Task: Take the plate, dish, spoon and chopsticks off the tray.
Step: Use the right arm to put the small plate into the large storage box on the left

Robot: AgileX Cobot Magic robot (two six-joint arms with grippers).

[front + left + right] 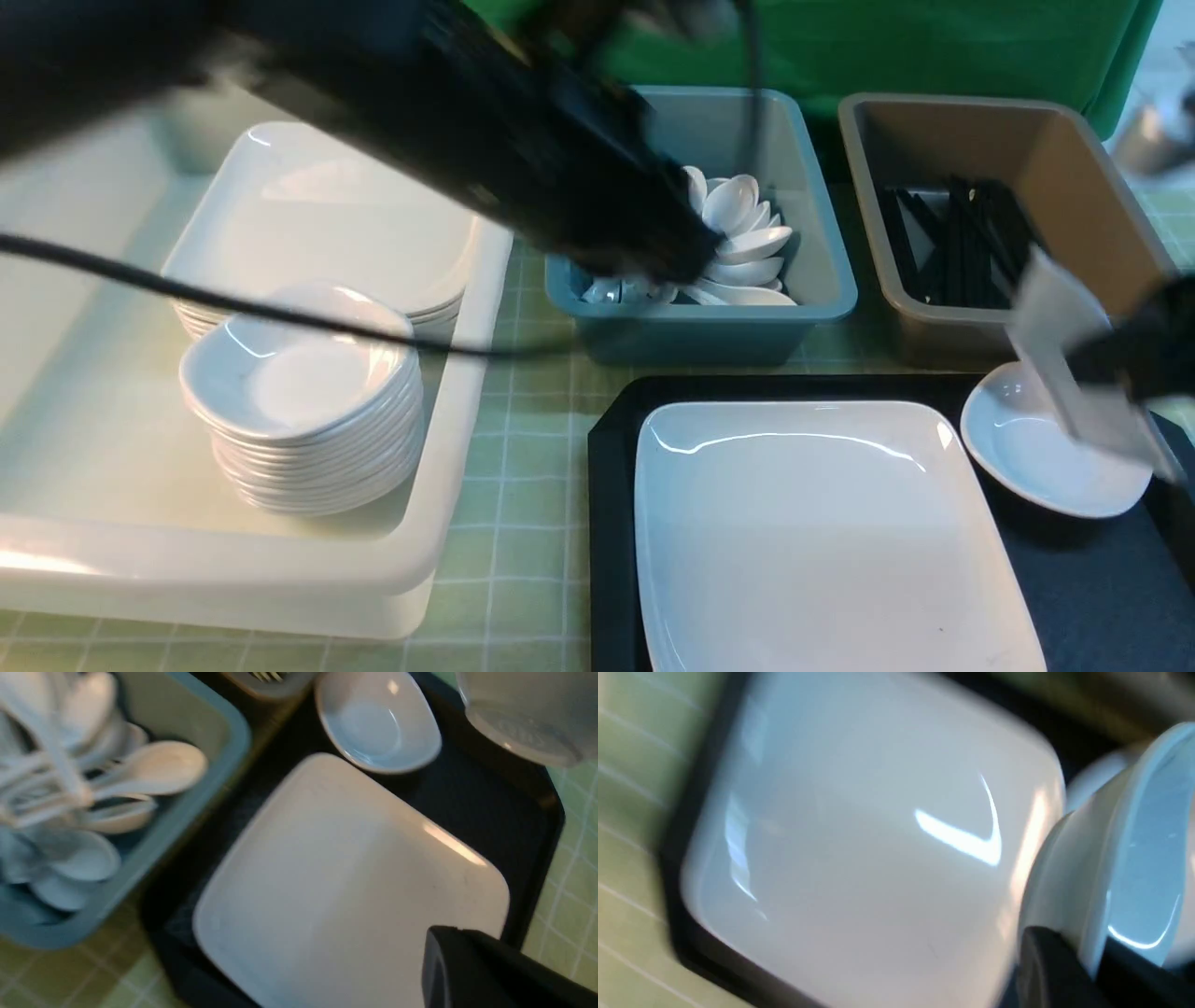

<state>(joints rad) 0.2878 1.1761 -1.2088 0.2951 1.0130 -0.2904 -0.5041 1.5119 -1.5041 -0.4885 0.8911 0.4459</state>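
The large white plate [822, 532] lies on the black tray [611, 523]; it also shows in the left wrist view [336, 882] and the right wrist view [854, 858]. A small white dish [1036, 457] sits on the tray's far right corner. My right gripper [1087, 956] is shut on the rim of another small dish [1134, 835], held tilted above that corner [1064, 364]. My left gripper [653, 252] is blurred over the blue bin of white spoons [747, 243]; only one black finger [448, 961] shows. Black chopsticks [962, 243] lie in the brown bin.
A white bin [448, 523] on the left holds a stack of plates [327, 224] and a stack of dishes [299, 392]. The blue bin [822, 280] and brown bin [1102, 187] stand just behind the tray. A green checked cloth covers the table.
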